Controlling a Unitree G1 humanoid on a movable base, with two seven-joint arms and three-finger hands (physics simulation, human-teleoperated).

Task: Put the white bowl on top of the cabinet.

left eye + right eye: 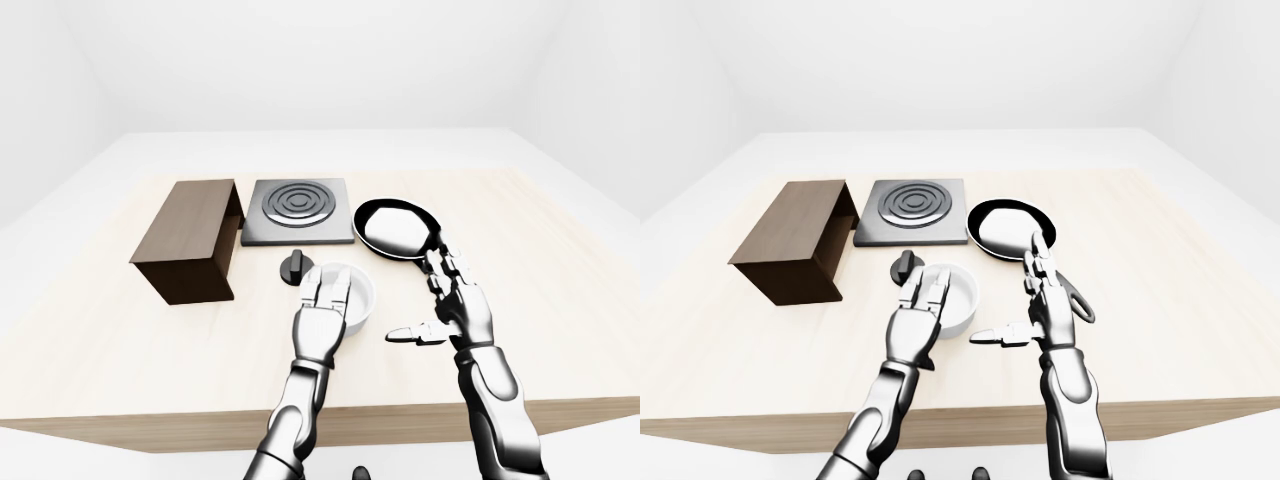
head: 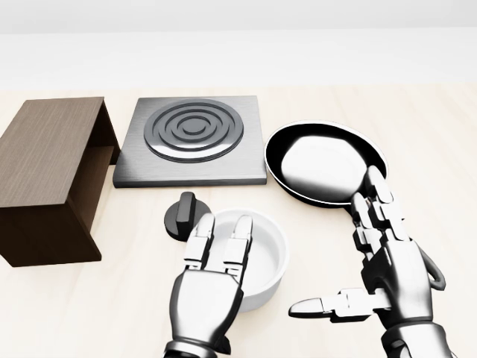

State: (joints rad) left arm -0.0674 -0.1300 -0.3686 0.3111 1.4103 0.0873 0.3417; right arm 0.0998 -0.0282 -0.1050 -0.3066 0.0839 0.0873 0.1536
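Observation:
The white bowl (image 2: 267, 253) stands on the wooden table, low in the middle of the head view, with a small black knob (image 2: 182, 213) at its upper left. My left hand (image 2: 222, 230) lies over the bowl's left rim with its fingers stretched flat into the bowl; its thumb is hidden. My right hand (image 2: 350, 253) is open and empty to the right of the bowl, palm towards it and thumb pointing left. The dark brown cabinet (image 2: 46, 160) is an open-ended box at the left, its top bare.
A grey stove plate (image 2: 192, 138) with rings lies above the bowl, next to the cabinet. A black frying pan (image 2: 324, 160) lies to its right, partly behind my right fingers. The table's (image 1: 90, 330) near edge runs along the bottom of the left-eye view.

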